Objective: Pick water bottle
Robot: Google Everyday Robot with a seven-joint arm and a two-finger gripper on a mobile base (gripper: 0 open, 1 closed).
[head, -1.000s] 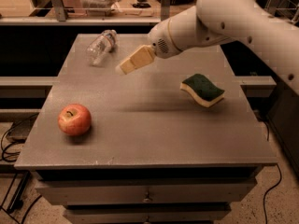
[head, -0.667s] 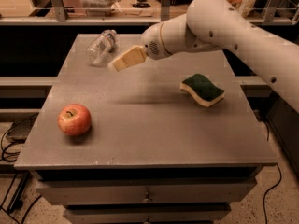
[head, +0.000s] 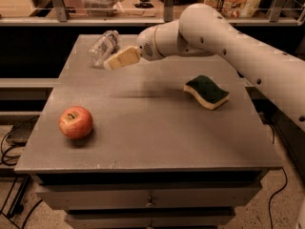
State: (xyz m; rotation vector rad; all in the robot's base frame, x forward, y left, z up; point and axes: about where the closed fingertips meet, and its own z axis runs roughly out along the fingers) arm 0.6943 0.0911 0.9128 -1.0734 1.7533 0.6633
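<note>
The water bottle (head: 102, 45), clear crinkled plastic with a pale label band, lies on its side at the far left of the grey table (head: 147, 109). My gripper (head: 113, 61) reaches in from the right on a white arm. Its cream tip hangs above the table just in front of and to the right of the bottle, close to it. It holds nothing that I can see.
A red apple (head: 75, 122) sits near the table's front left. A green and yellow sponge (head: 206, 91) lies at the right. Behind the table runs a shelf with a rail (head: 95, 19) and bags and containers.
My gripper has moved left and slightly toward the back, closing in on the bottle. The bottle, apple and sponge have not moved.
</note>
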